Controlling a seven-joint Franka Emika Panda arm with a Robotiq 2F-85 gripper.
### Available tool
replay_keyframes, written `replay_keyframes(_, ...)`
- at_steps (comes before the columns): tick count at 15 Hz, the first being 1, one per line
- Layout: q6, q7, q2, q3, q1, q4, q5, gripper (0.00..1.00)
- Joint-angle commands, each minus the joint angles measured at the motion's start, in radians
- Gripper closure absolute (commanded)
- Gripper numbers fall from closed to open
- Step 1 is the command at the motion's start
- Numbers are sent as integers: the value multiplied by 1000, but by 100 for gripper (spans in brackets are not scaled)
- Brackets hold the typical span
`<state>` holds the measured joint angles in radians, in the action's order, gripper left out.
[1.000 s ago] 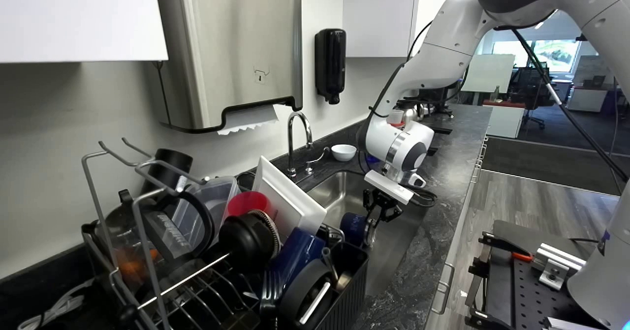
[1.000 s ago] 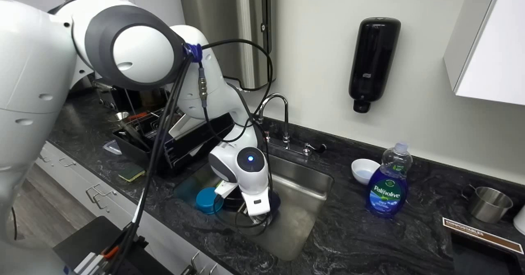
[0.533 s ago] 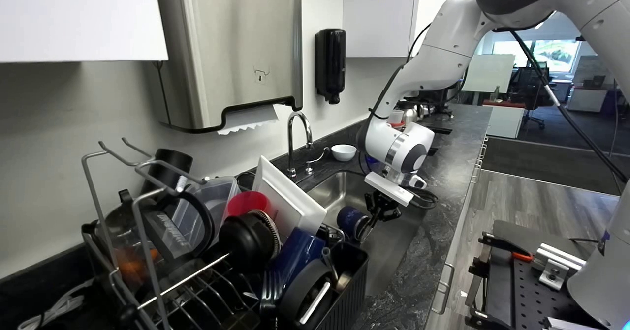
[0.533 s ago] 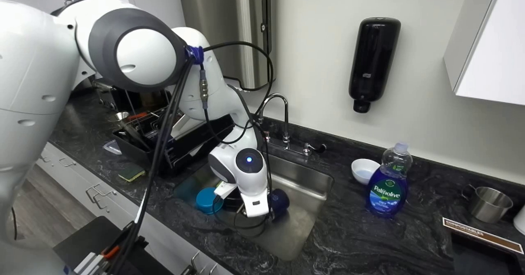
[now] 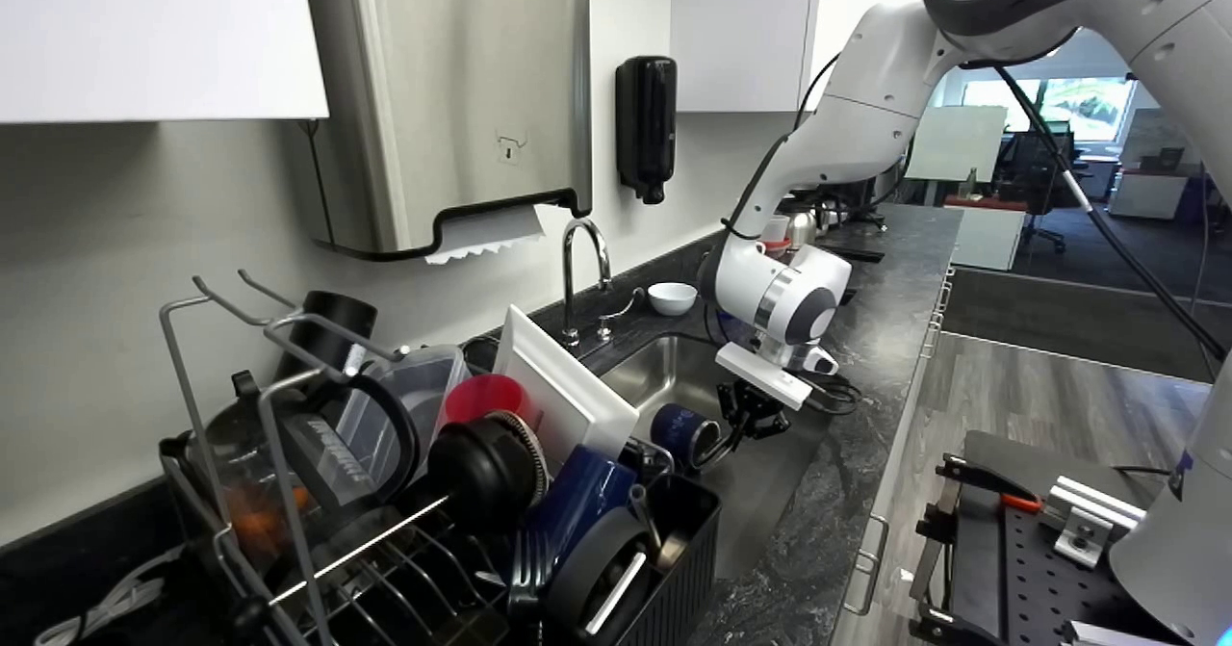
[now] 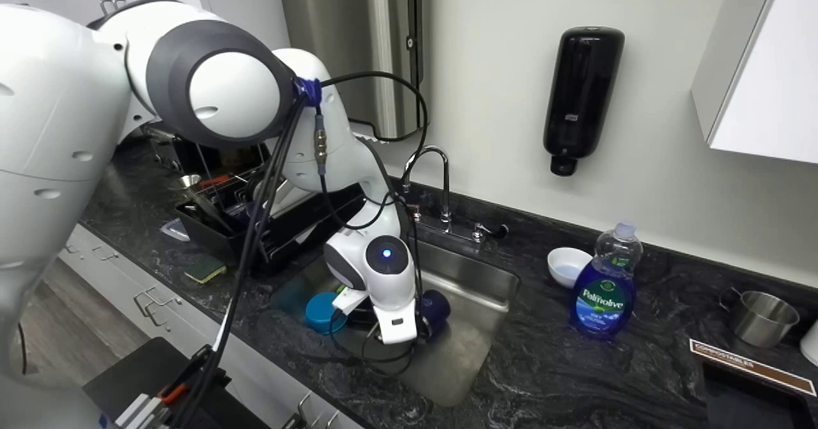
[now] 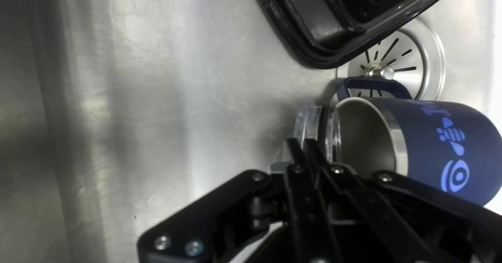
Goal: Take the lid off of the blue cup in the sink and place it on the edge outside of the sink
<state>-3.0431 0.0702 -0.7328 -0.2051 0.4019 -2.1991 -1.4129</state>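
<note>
Blue cup [image 7: 425, 145] lies sideways in sink [image 7: 219, 110], uncapped; gripper [image 7: 301, 143] jaws clamped w/ clear lid [image 7: 310, 120] btwn, prob. for xfer to counter [image 6: 524, 365].

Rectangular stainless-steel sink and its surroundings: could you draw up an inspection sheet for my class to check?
Surface: dark marbled countertop around the sink.
Job's things: navy-blue cylindrical metal-rimmed cup on its side in the sink, mouth open; round clear plastic lid just outside it, contact unclear.
Clutter: in the sink, round-cornered black container and turquoise round item; on the countertop, loaded black dish rack, white round bowl, clear bottle of blue soap.
Black gripper: jaws nearly together, apparently on the lid.
Black cables: loop over the sink.
Surroundings: chrome faucet, stainless paper-towel dispenser, black soap dispenser.
</note>
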Motion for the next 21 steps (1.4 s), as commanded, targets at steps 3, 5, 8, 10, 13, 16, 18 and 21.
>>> replay_keyframes(3,-51,68,-27,-15,22,18,-84,99)
replay_keyframes(5,-55,76,-28,-12,24,19,-100,99)
replay_keyframes(8,-53,82,-30,-5,26,20,-117,99)
replay_keyframes(10,-43,76,-30,0,27,18,-110,99)
replay_keyframes(13,-39,29,-38,15,9,9,-67,68)
replay_keyframes(16,-55,-7,-53,28,-14,8,-34,47)
replay_keyframes(18,-73,-37,-56,41,-36,8,-10,33)
replay_keyframes(21,-115,-92,-52,68,-75,3,30,13)
